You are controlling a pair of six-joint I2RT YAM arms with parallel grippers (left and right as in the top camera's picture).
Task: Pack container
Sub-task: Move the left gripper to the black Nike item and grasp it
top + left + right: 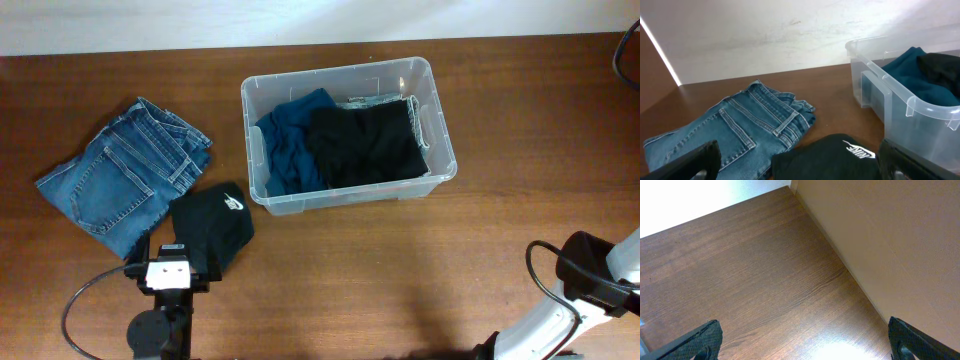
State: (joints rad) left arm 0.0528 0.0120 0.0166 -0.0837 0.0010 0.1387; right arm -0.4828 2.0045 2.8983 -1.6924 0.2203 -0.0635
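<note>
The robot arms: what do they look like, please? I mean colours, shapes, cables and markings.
The left arm is black, with a white block bearing dark marks, and a thin black cable loops beside it. The right arm has a white rounded link, a black joint and a black cable. The left gripper and the right gripper have dark, flat fingers.

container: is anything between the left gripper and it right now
Yes. A folded black garment with a white logo lies right in front of the open left gripper, between it and the container. The jeans lie farther left, out of that line.
</note>
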